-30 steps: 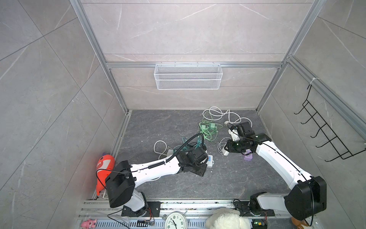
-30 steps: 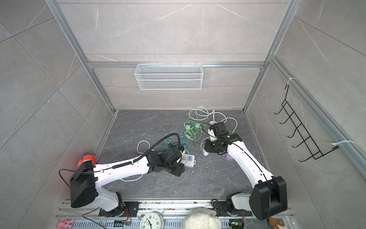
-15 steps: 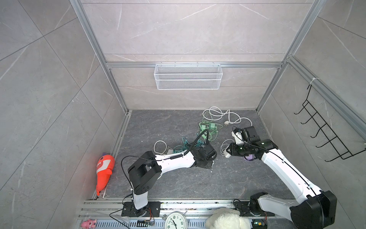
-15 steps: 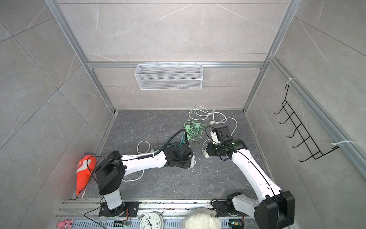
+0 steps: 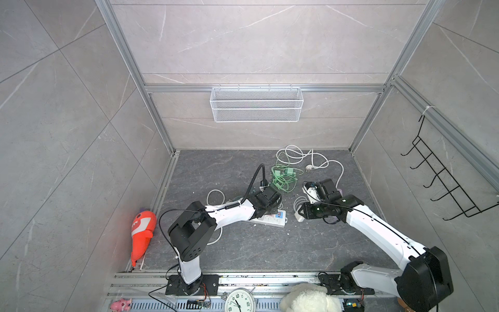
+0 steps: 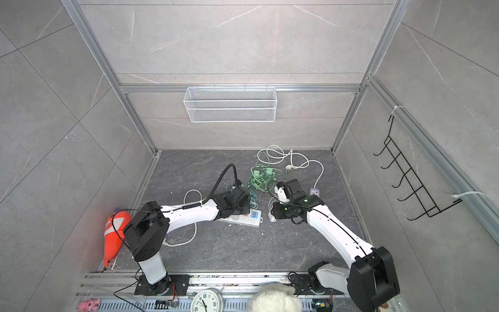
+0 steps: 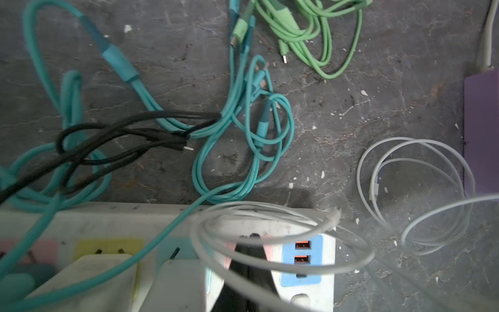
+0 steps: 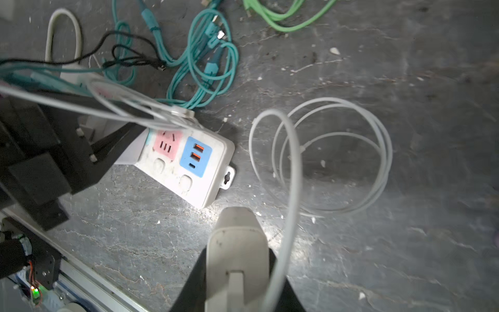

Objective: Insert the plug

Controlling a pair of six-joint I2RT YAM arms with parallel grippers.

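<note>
The white block-shaped charger plug [image 8: 235, 229] is clamped between the closed black jaws of the right gripper [image 8: 237, 259]. It is just off the end of the white power strip with pink and blue socket panels [image 8: 205, 175], apart from it, above the dark grey desk [image 5: 256, 248]. Its prongs are hidden. The left gripper [image 7: 249, 251] has its jaws shut over the strip's pink panel. A thin white cable [image 7: 333, 217] loops across them, and I cannot tell whether it is pinched. In both top views the left arm covers much of the strip.

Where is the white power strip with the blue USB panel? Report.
Mid-floor in both top views: the white power strip lies partly under the left claw, left of the right claw's white plug.
</note>
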